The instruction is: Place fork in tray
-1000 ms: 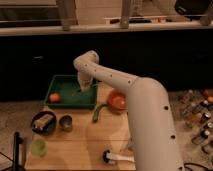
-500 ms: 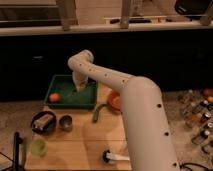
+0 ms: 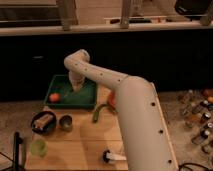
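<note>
The dark-green tray [image 3: 88, 99] lies at the back left of the wooden table. My arm reaches in from the lower right and bends down over it. My gripper [image 3: 75, 86] hangs over the middle of the tray, well above its floor. I cannot make out the fork; it is either hidden at the gripper or out of view. A small orange ball [image 3: 54, 97] lies in the tray's left part, left of the gripper.
A curved green vegetable [image 3: 98, 112] lies just right of the tray. An orange bowl [image 3: 111, 99] is partly behind my arm. A black bowl [image 3: 42, 121], a metal cup [image 3: 65, 122], a green cup [image 3: 38, 147] and a white-handled tool [image 3: 112, 157] sit nearer. Bottles [image 3: 197, 107] stand at right.
My arm has swung left, and the gripper has moved from the tray's right side to over its middle. The things on the table have not moved.
</note>
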### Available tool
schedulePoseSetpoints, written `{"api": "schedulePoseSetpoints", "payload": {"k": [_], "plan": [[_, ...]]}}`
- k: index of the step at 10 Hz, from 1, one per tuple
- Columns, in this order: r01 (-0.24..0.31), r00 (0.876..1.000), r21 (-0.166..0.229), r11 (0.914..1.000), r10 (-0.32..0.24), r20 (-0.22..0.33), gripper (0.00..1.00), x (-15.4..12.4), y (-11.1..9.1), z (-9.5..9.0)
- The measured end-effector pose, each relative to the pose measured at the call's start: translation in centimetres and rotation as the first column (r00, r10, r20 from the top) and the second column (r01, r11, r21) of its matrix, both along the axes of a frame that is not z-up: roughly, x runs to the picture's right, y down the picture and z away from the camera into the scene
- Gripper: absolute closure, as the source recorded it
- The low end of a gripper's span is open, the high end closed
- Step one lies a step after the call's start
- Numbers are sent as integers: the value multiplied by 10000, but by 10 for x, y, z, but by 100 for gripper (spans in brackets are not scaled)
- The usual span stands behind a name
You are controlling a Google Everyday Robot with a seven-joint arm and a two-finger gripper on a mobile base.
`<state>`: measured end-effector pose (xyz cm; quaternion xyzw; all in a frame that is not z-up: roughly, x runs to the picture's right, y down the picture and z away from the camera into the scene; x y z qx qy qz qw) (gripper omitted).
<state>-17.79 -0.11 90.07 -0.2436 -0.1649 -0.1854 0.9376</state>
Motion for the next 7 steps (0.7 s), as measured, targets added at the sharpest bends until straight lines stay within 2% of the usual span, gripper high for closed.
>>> {"api": "schedulePoseSetpoints", "payload": {"k": [6, 7], "plan": [[-37, 9999, -80, 10000, 38, 96, 100, -4, -3, 2], [-78, 9999, -113, 9999, 79, 90, 96, -4, -4, 2]]}}
